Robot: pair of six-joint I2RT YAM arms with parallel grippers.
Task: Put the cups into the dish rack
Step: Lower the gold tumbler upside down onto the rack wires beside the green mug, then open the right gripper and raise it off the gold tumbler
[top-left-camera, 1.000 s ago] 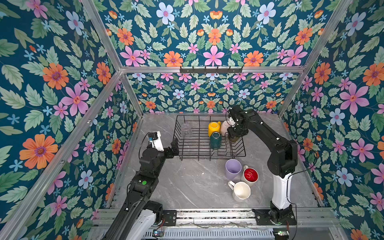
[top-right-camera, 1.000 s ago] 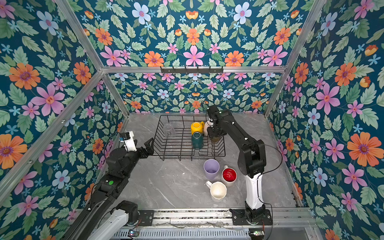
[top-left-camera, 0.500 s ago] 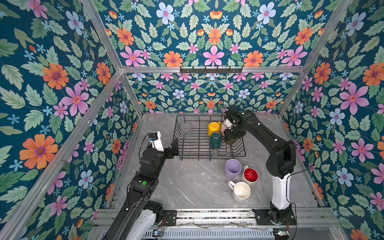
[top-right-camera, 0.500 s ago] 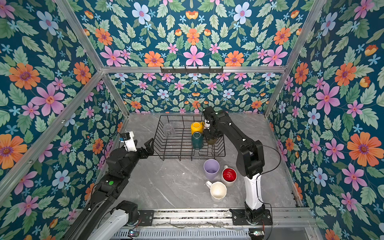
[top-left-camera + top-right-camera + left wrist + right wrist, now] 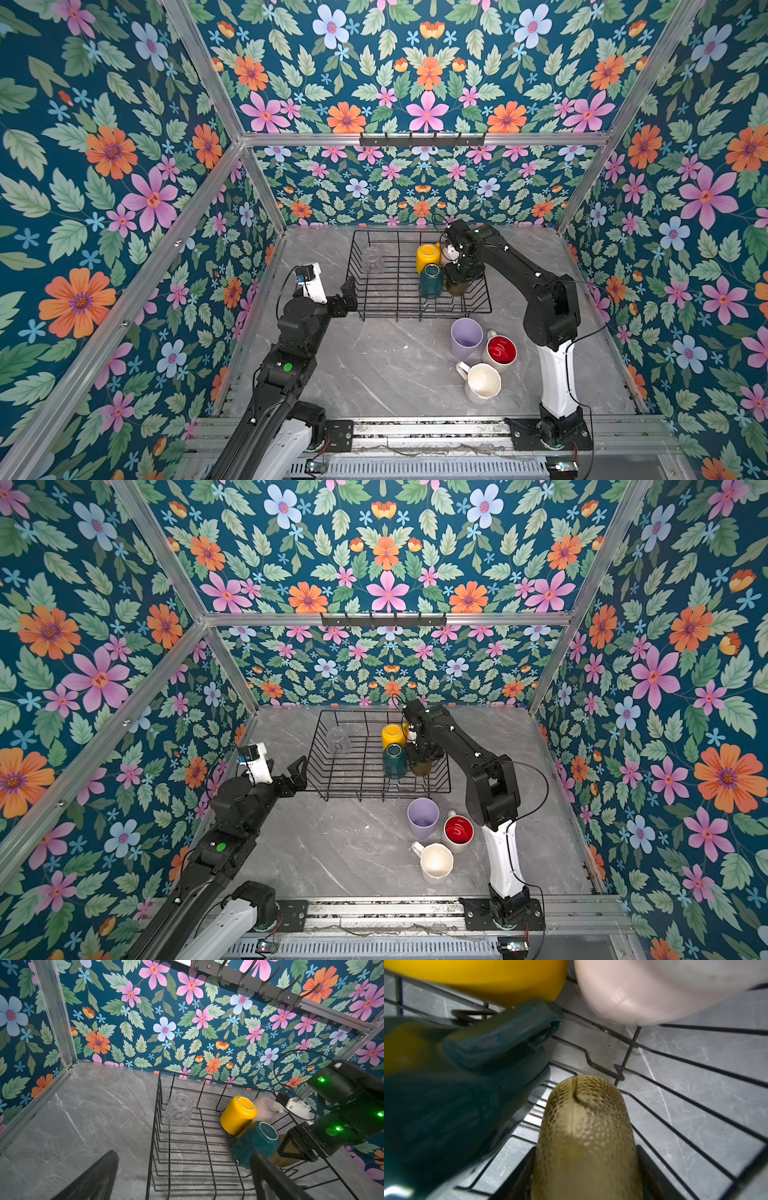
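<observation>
Right gripper [image 5: 464,275]: you grip the amber glass [image 5: 583,1126] low in the rack [image 5: 376,309], tight beside the green mug [image 5: 431,282], likely to save room.
Left gripper [image 5: 348,296]: jaws wide, empty, parked just beside the rack's near corner.

Glossy yellow mug [image 5: 239,1114], dimpled olive-amber glass [image 5: 585,1126], black wire dish rack [image 5: 204,1132].

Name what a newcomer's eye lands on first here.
The loud floral wallpaper on every wall comes first. Then the right hand, low in the black dish rack at the table's far side, gripping an olive-amber glass beside the dark green mug and yellow mug. On the table in front of the rack sit a lilac tumbler, red-lined white mug and white mug.
</observation>
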